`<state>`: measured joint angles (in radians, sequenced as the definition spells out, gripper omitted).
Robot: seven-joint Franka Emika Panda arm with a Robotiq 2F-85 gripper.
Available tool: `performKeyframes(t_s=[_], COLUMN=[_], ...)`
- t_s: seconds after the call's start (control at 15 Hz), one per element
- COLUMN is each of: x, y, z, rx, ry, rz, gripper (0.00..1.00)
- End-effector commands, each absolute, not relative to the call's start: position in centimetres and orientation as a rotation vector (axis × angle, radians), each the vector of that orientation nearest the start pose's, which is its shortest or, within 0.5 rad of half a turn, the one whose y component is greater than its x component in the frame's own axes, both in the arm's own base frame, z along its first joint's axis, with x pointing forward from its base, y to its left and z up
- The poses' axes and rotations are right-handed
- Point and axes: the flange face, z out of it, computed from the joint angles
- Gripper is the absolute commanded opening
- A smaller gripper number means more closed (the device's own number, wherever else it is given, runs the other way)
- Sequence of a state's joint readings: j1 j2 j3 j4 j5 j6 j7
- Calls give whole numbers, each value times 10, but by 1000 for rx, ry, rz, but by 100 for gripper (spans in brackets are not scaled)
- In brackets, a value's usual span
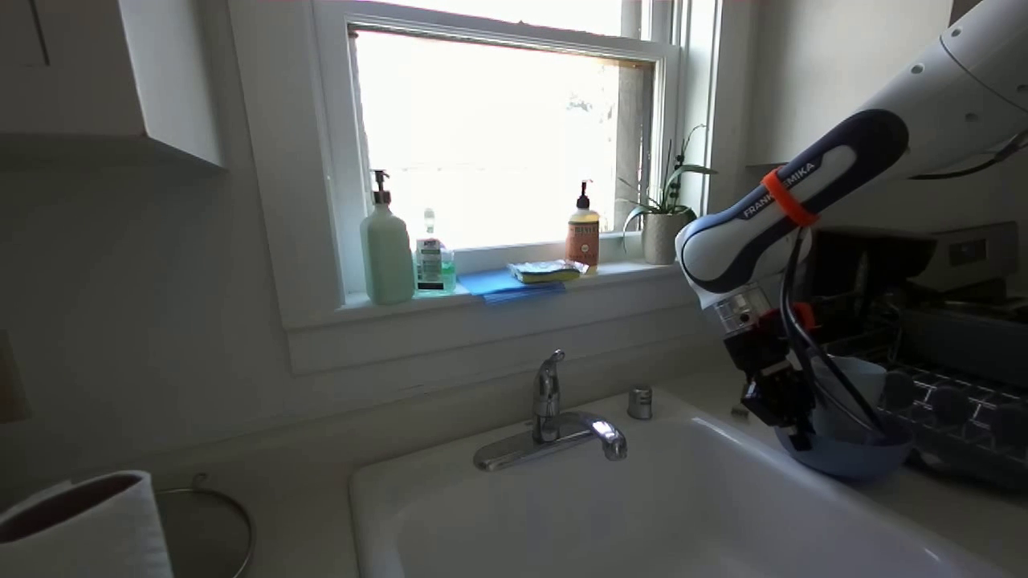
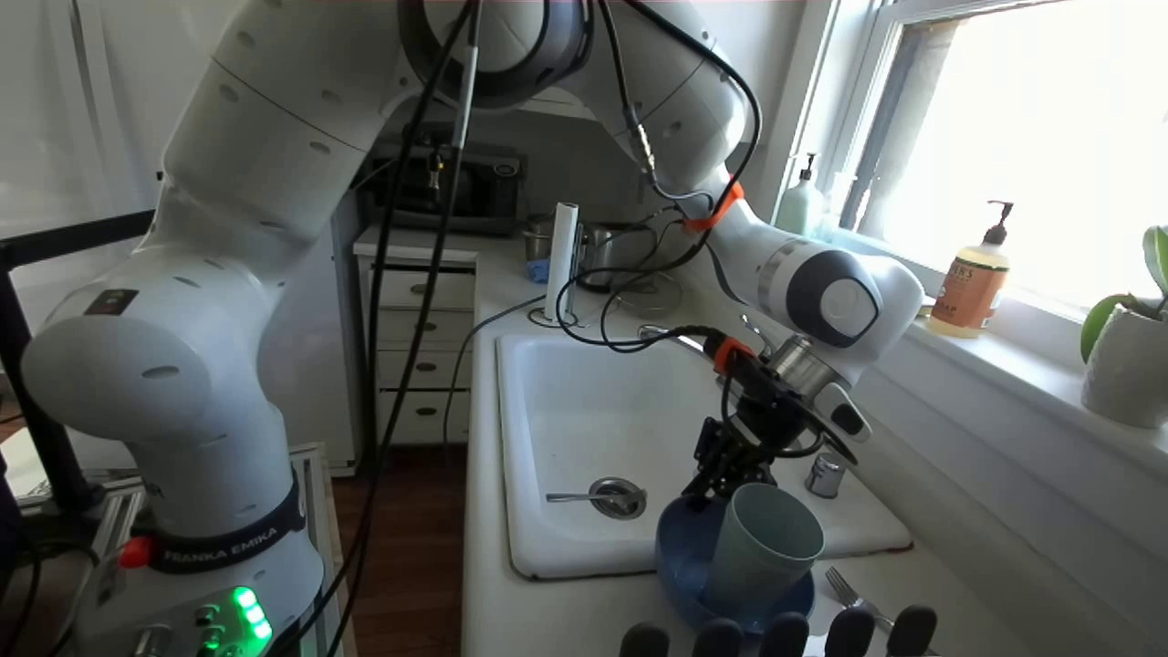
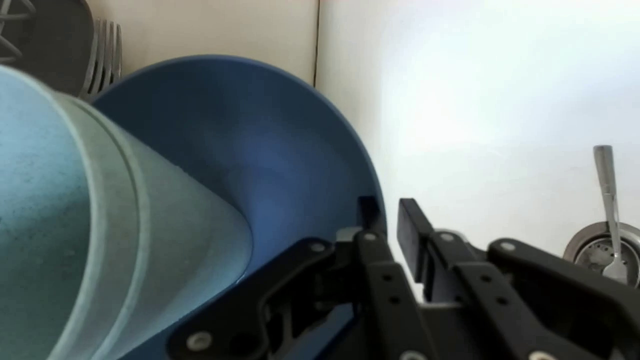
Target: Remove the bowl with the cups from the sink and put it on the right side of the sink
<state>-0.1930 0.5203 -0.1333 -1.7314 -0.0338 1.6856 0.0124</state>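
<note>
Blue bowl (image 2: 683,558) at edge of white sink (image 2: 584,411), pale cups (image 2: 759,564) tilted inside

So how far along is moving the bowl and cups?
Done: the blue bowl, cups inside, is out of the sink basin, by the dish rack. In hand: the jaws straddle the bowl's rim, slightly parted. Remaining: probably withdrawing them, if the bowl rests fully on the counter, which is unclear.

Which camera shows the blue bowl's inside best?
The wrist view: it looks down into the blue bowl, showing much of its inner wall and rim, though the pale cups and the gripper hide part. Both exterior views show the bowl smaller, with cups and gripper also covering part; in an exterior view mainly its outer wall shows.
</note>
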Motion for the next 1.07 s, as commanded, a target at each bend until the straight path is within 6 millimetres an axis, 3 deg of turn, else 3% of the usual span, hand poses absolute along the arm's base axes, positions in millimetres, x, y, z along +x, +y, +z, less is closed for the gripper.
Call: performKeyframes(t_s=[0.0, 0.47, 1.0], x=[567, 573, 571], y=[-173, -152, -145], z=[264, 294, 356], rx=[-2973, -3024, -3139], ry=[493, 449, 366], rz=[831, 738, 492], gripper=[48, 98, 100])
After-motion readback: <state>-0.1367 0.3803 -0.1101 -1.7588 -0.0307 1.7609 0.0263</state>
